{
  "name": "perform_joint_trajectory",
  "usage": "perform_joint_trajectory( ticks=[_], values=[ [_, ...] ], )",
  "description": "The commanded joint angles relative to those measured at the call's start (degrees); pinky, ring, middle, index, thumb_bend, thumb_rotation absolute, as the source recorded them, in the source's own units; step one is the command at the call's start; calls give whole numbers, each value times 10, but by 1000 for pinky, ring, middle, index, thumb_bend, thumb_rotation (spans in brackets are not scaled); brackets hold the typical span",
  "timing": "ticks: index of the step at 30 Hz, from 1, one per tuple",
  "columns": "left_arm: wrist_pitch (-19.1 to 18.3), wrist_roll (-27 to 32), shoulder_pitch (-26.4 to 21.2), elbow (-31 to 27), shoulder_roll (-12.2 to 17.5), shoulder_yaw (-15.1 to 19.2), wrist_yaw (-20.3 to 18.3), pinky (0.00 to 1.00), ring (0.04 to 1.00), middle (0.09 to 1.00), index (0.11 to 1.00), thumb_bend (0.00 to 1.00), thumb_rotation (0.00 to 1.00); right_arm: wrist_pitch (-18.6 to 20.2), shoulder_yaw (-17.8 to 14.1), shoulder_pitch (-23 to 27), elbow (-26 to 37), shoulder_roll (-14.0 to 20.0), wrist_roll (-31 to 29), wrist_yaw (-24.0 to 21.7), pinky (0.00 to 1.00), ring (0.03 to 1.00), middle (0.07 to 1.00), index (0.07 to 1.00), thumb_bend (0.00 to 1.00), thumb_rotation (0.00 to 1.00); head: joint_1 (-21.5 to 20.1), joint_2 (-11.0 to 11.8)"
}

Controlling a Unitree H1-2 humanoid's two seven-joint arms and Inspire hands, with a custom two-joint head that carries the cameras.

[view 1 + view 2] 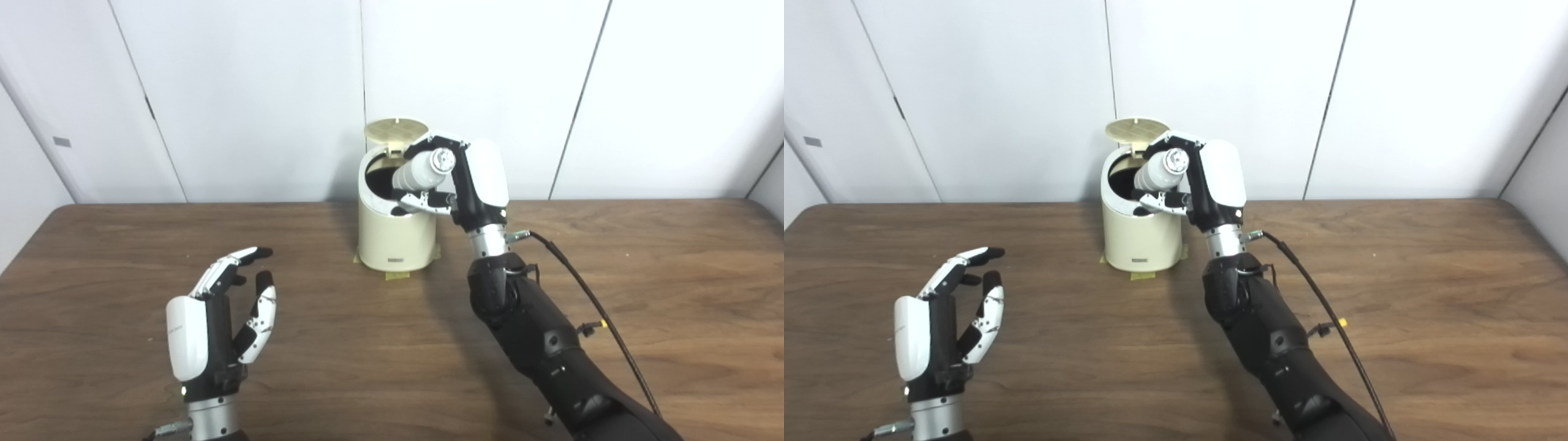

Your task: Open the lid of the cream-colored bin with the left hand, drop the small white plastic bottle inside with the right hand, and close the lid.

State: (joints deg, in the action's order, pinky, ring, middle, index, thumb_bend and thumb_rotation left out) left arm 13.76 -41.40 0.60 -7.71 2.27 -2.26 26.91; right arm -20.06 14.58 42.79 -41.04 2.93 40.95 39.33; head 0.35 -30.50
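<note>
The cream-colored bin (pixel 397 239) stands at the back middle of the table with its round lid (pixel 396 130) tipped up behind the dark opening. My right hand (pixel 460 180) is shut on the small white plastic bottle (pixel 419 171), which lies tilted over the bin's right rim with its cap end pointing toward the opening. My left hand (pixel 223 318) hovers open above the near left part of the table, far from the bin, holding nothing.
The wooden table (pixel 643 275) spreads wide on both sides of the bin. Yellow tape tabs (pixel 398 275) hold the bin's base to the table. A black cable (pixel 588 294) runs along my right forearm. White wall panels stand close behind.
</note>
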Motion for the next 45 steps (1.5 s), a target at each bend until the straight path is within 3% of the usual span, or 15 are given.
perform_joint_trajectory(
  ticks=[1, 12, 14, 15, 16, 17, 20, 37, 41, 45],
  values=[
    [7, 0, -7, 17, -17, -9, 14, 571, 695, 693, 676, 210, 657, -21, 1, 39, 8, 2, -3, 14, 498, 525, 503, 469, 530, 0, 0, -1],
    [4, -5, -6, 13, -16, -10, 12, 577, 698, 696, 677, 200, 655, -8, 11, 36, 11, 7, 5, 8, 525, 585, 507, 476, 530, 0, 1, 0],
    [5, -3, -7, 14, -16, -10, 13, 576, 698, 696, 677, 202, 653, -9, 13, 36, 11, 8, 5, 5, 533, 605, 589, 489, 524, 108, 1, 0],
    [6, -2, -7, 15, -16, -10, 14, 575, 698, 695, 677, 202, 651, -9, 14, 36, 11, 9, 5, 3, 537, 613, 606, 558, 710, 102, 1, 0],
    [7, -2, -7, 15, -16, -10, 14, 574, 697, 694, 677, 205, 651, -9, 15, 36, 11, 9, 5, 1, 539, 619, 619, 598, 809, 104, 1, 0],
    [7, 0, -7, 15, -16, -10, 13, 573, 697, 693, 677, 208, 652, -9, 15, 36, 12, 9, 3, -1, 542, 626, 629, 624, 872, 109, 1, 0],
    [6, -1, -7, 15, -16, -10, 12, 580, 699, 695, 678, 211, 661, -10, 16, 35, 13, 10, 2, -4, 547, 633, 640, 641, 915, 118, 1, 0],
    [10, -4, -8, 18, -15, -10, 18, 567, 694, 693, 675, 205, 645, 4, 13, 28, 28, 9, -4, -27, 566, 671, 694, 680, 930, 98, 0, 0],
    [13, 0, -9, 19, -13, -9, 17, 570, 697, 695, 677, 205, 645, -5, 8, 26, 27, 6, -11, -17, 573, 676, 688, 668, 899, 152, -1, 0],
    [14, -1, -9, 21, -12, -8, 19, 570, 696, 693, 675, 208, 640, -27, -4, 21, 26, -1, -26, 9, 471, 528, 553, 555, 837, 264, -1, 1]
  ],
)
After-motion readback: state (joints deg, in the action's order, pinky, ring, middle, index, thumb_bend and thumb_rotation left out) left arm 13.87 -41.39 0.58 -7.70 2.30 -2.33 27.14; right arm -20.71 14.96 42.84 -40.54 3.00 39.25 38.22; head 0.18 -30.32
